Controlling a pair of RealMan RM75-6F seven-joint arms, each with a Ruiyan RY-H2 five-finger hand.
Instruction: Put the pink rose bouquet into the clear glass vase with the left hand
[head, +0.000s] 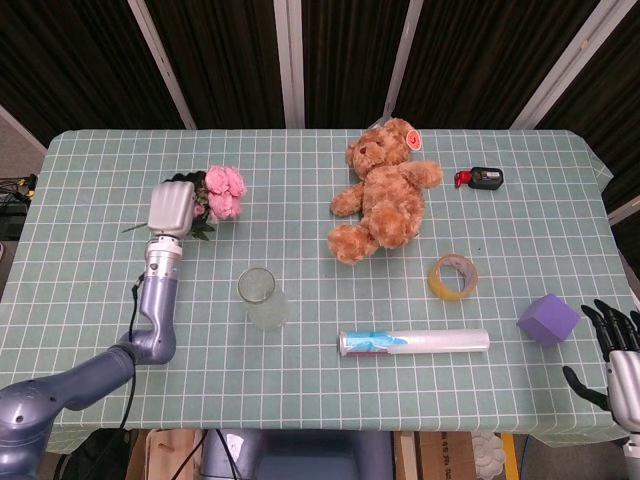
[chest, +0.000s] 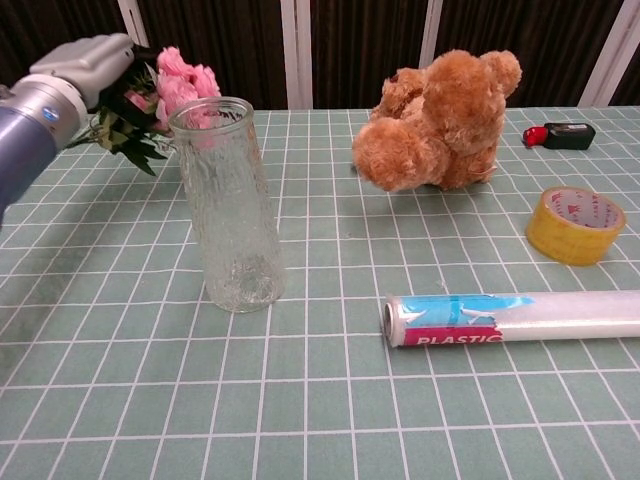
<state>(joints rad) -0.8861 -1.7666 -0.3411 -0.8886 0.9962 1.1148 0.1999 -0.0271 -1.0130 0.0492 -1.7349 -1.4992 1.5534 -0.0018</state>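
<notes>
My left hand (head: 171, 208) (chest: 86, 66) grips the pink rose bouquet (head: 222, 190) (chest: 178, 78) and holds it in the air, well above the tablecloth. The pink blooms point to the right and the green stem sticks out to the left. In the chest view the blooms sit level with the rim of the clear glass vase (head: 262, 297) (chest: 228, 204), just behind and left of it. The vase stands upright and empty near the table's front. My right hand (head: 617, 352) hangs open off the table's front right corner, holding nothing.
A brown teddy bear (head: 383, 190) (chest: 441, 122) lies at the table's middle back. A plastic wrap roll (head: 414, 342) (chest: 515, 318) lies in front of it, a yellow tape roll (head: 453, 276) (chest: 574, 225) to the right, then a purple cube (head: 548, 319). A small black-and-red object (head: 480, 178) (chest: 559, 134) sits at back right.
</notes>
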